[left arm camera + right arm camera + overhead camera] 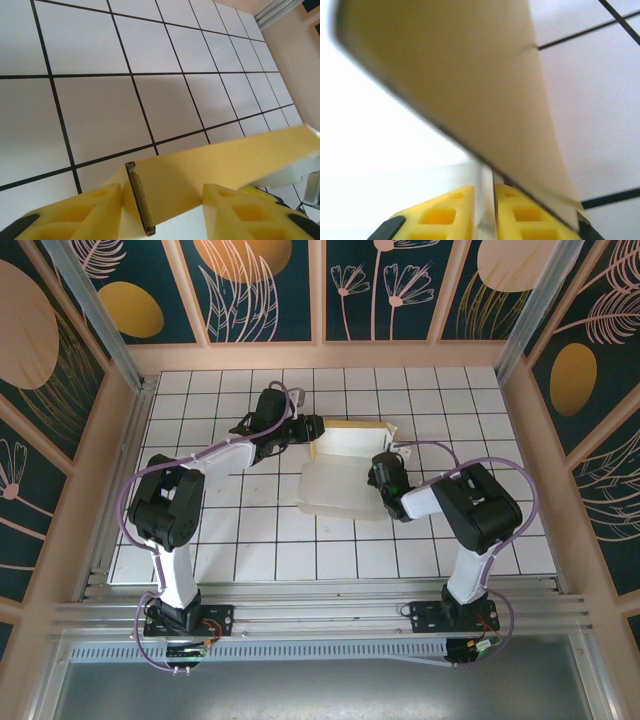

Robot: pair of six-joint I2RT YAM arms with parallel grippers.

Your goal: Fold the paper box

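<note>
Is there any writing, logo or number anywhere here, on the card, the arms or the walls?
None can be read.
The paper box is plain pale and yellow card, no print.
The wall panels carry only flower and leaf drawings.
Anything on the left arm's base is too small to tell.

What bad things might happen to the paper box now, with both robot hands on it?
1. The right hand pinches just a thin edge of the paper box, so the card might slip out, or tear if tugged.
2. The left hand is around the yellow flap on the other side. If the two hands pull apart, the box may bend or crease in the wrong place.
</note>
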